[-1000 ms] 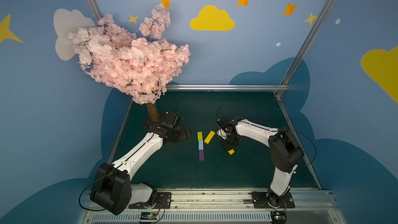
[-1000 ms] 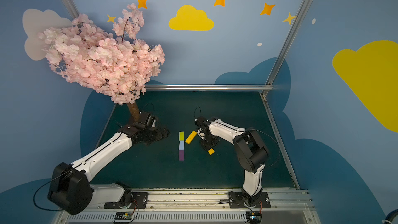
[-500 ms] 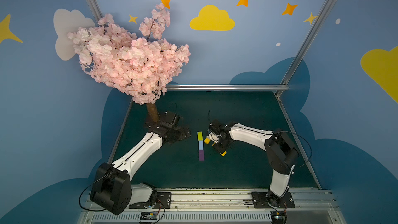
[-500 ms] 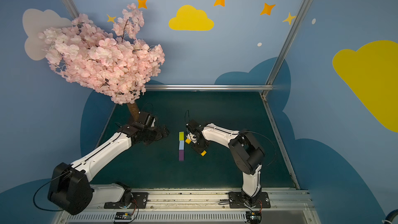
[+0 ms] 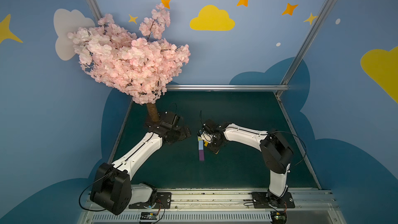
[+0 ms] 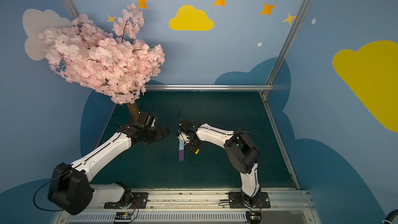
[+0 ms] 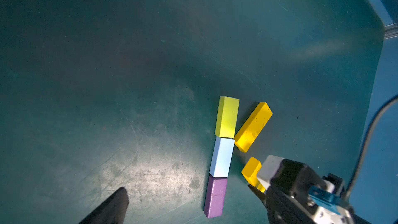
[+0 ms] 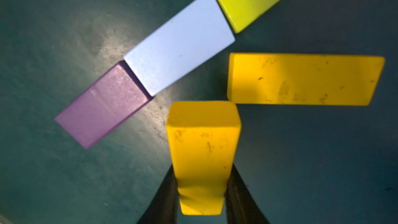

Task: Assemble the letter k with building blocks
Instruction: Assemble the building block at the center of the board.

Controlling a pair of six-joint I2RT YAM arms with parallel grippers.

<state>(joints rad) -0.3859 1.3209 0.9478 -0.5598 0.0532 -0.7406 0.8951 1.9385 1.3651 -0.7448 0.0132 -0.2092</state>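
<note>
right gripper (image 8: 201, 192): has swung in from out at the side, now hard by the stem (image 7: 220, 158), clamped on the held block (image 8: 203, 143).
left gripper (image 5: 183, 132): jaws wide, empty, parked by the tree (image 5: 129, 61), well away.
k (image 5: 201, 146): lime block (image 7: 227, 117), blue block (image 8: 178, 44) and purple block (image 8: 101, 104) lie end to end on the tabletop (image 5: 237, 169); yellow arm (image 7: 253, 127) slants off near the lime-blue joint.
held block: nose points at the gap between blue block and yellow arm, near both, touching neither; whether it rests on the tabletop i can't tell.
risk, nudge: pushed in further, its nose would likely shove the blue block and kink the stem, or knock the yellow arm askew.
risk, drop: it looks tilted; let go early, it may bounce or twist off the diagonal.
risk, release: opening fingers (image 8: 165, 201) could clip the purple block.
</note>
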